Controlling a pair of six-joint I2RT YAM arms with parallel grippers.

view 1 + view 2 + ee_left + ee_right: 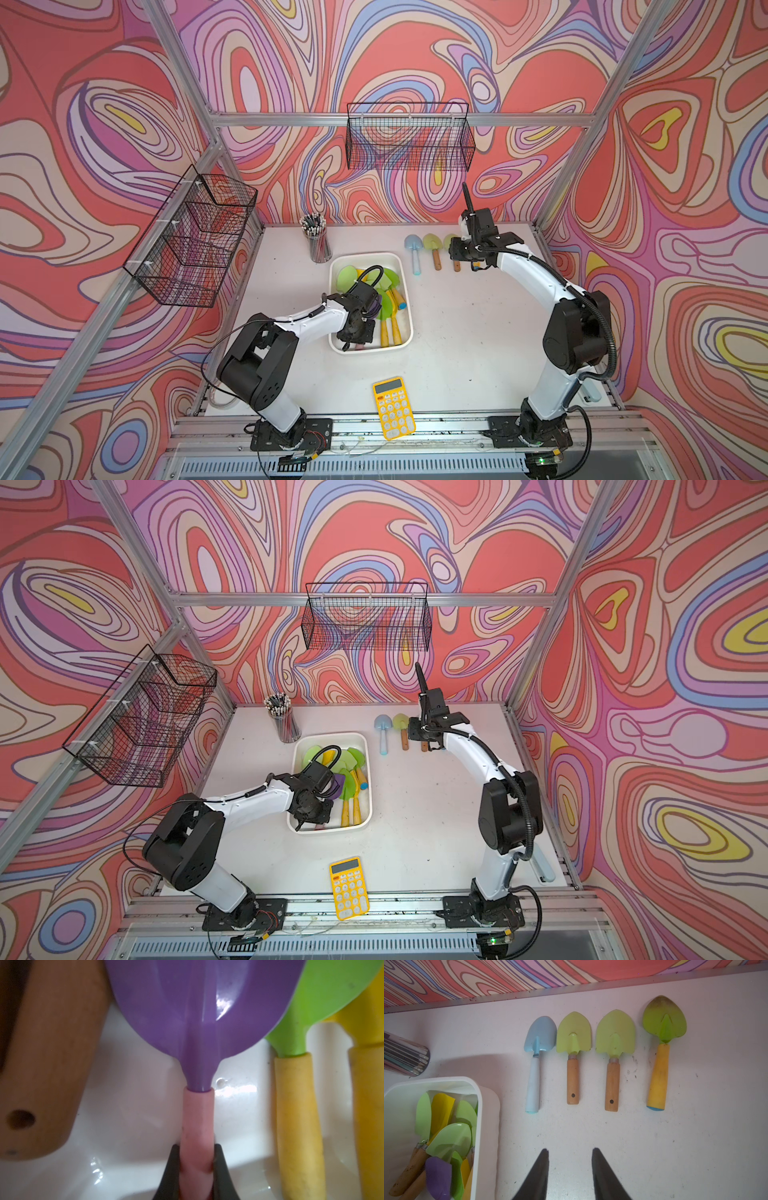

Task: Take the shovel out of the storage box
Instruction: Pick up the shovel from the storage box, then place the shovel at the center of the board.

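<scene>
The pink handle (pixel 197 1118) lies closest in my left wrist view. My left gripper (pixel 196 1151) pinches it, one black finger pressed on each side, close to the handle's free end. It belongs to the purple shovel (pixel 197 1012), which is inside the storage box (pixel 405 266), at the box's near end, just over the white floor.

Inside the box the purple blade overlaps a green blade (pixel 324 1007). A wooden handle (pixel 41 1064) lies close along one side of the shovel, and a yellow handle (pixel 297 1118) lies along the other.

I judge the step in hand to be the lift. My hold is far out on the handle, so the blade may sag or swing about my fingers. I should rise slowly and straight up, with the handle level, until the blade slips free of the green one without dragging it. Only once the blade is above the box's rim should I move sideways.

My right gripper (pixel 570 1157) hangs outside the box, off its far corner, with its jaws spread and nothing between them. It is over the table (pixel 695 1147), near four shovels (pixel 612 1059) laid side by side.
</scene>
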